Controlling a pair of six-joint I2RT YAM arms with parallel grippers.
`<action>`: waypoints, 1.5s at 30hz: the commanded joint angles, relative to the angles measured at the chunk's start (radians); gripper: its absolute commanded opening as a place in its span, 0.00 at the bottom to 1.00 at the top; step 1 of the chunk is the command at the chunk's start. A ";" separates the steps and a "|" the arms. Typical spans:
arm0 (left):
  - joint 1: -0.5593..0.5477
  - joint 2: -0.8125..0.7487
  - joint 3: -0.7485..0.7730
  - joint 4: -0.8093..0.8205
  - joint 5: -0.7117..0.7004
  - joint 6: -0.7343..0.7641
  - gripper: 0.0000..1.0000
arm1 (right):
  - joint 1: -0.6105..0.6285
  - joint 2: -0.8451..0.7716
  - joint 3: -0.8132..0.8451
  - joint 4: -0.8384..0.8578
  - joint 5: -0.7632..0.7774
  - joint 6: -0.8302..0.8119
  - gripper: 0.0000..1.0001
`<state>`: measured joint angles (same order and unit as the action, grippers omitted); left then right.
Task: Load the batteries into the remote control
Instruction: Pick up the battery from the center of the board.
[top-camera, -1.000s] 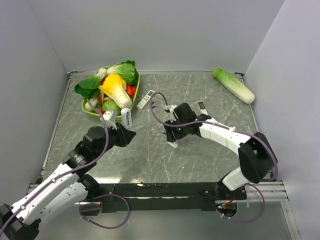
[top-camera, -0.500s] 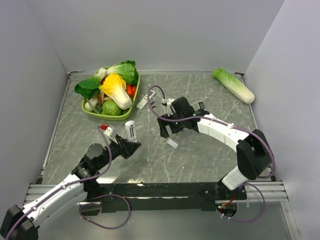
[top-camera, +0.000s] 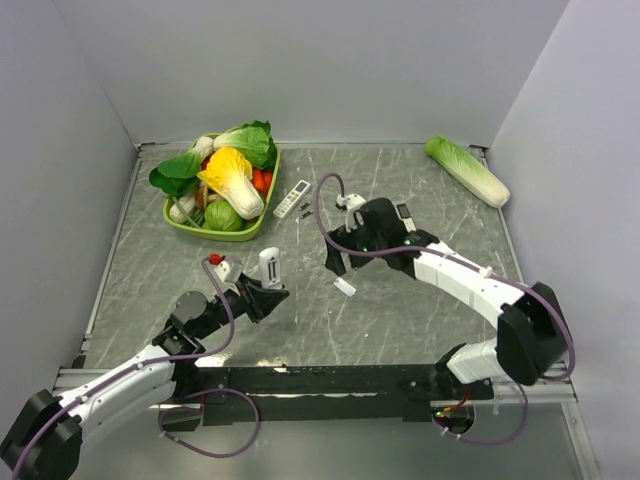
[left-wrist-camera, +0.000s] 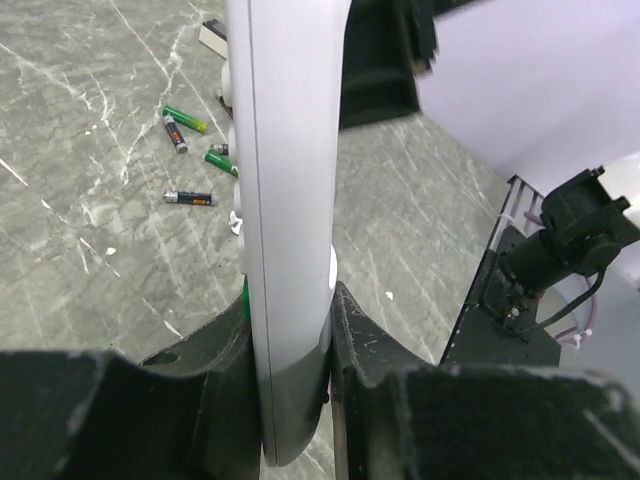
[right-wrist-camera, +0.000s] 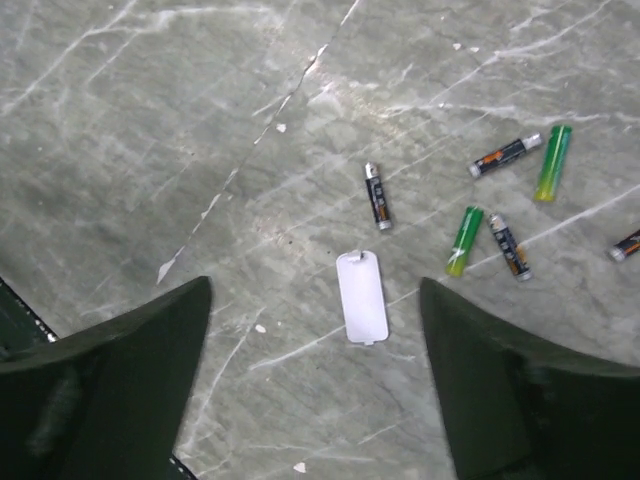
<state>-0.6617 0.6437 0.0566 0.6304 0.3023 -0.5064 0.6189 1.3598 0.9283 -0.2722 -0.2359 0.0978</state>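
Grey marbled worktop (top-camera: 400, 310) | your left pincer (left-wrist-camera: 290, 330) clamps the remote control (left-wrist-camera: 285, 150) upright on edge, probably to present it for loading | your right pincer (right-wrist-camera: 315, 300) spread wide, empty, above loose cover (right-wrist-camera: 362, 297); batteries (right-wrist-camera: 465, 240) scattered just beyond its tips | likely lining up a battery pick.

White remote control (left-wrist-camera: 290, 200), green and black batteries (right-wrist-camera: 464, 240)

Eight batteries (right-wrist-camera: 375, 197), three remotes (top-camera: 268, 266)
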 joint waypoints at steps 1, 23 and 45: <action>0.002 0.033 0.003 0.100 0.034 0.057 0.01 | 0.010 0.119 0.164 -0.160 0.044 -0.032 0.83; 0.002 0.120 -0.028 0.190 0.046 0.072 0.01 | 0.077 0.651 0.684 -0.531 0.176 -0.114 0.38; 0.002 0.122 -0.020 0.180 0.055 0.077 0.01 | 0.100 0.825 0.796 -0.605 0.224 -0.144 0.33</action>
<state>-0.6617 0.7696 0.0494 0.7444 0.3359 -0.4488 0.7048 2.1567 1.6760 -0.8417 -0.0448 -0.0315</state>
